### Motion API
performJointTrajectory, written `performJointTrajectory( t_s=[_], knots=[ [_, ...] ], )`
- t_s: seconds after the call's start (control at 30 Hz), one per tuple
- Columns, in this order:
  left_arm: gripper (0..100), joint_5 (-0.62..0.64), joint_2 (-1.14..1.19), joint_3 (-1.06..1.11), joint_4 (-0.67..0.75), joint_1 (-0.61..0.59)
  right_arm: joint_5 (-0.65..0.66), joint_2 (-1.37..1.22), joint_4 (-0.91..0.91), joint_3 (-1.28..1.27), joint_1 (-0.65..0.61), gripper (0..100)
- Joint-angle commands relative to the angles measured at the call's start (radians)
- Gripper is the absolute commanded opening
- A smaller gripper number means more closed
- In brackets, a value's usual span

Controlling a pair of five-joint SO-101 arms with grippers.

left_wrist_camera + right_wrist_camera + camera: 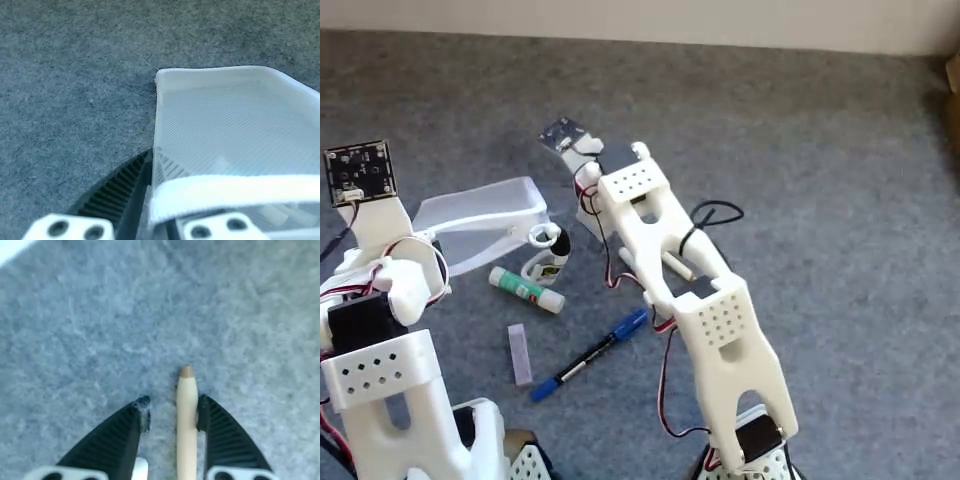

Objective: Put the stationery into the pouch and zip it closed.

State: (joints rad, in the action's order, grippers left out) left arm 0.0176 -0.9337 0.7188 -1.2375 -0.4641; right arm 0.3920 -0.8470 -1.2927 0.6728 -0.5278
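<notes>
Looking down from the high view, the pouch (480, 225) is being held at the end of the left arm (380, 330), on the left side of the grey tabletop (820, 200). Closer detail is being given by the wrist views. In the left wrist view the left tool (150, 154) is being shown clamped on the pouch's edge. One black finger (112, 195) is lying outside the clear wall, and the white zip band (225, 192) is running across the tool's base. In the right wrist view the right tool (173, 402) is being shown with its jaws apart. A pencil (186, 410) is lying between them, against one finger with a gap to the other.

From above, the right arm (710, 310) is being stretched across the middle of the tabletop. Just beside the pouch a small white and black item (546, 262) is lying, too unclear to be named. Near it a glue stick (525, 288) is lying, then a small pale bar (520, 353) and a blue pen (592, 352), whose capped end is lying close to the arm's wires (665, 390).

The tabletop is being covered by a grey felt-like cloth, and a pale wall (720, 18) is being seen along its far edge.
</notes>
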Motion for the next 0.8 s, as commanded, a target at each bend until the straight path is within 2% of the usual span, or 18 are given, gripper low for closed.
performJointTrajectory(
  t_s=[0.0, 0.1, 0.23, 0.4, 0.77],
  knots=[
    [1, -0.003, -0.004, -0.047, -0.006, -0.016, 0.015, -0.012, -0.008, 0.048, 0.016, 14.5],
    [1, -0.003, -0.004, -0.047, -0.006, -0.016, 0.015, -0.038, -0.008, 0.048, 0.016, 11.8],
    [1, -0.003, -0.004, -0.047, -0.006, -0.016, 0.015, -0.039, -0.01, 0.048, 0.016, 0.0],
    [1, -0.003, -0.004, -0.045, -0.006, -0.015, 0.015, -0.03, -0.114, 0.076, 0.013, 0.5],
    [1, -0.002, -0.004, -0.045, -0.011, -0.015, 0.011, -0.024, -0.4, 0.387, 0.016, 0.5]
  ],
)
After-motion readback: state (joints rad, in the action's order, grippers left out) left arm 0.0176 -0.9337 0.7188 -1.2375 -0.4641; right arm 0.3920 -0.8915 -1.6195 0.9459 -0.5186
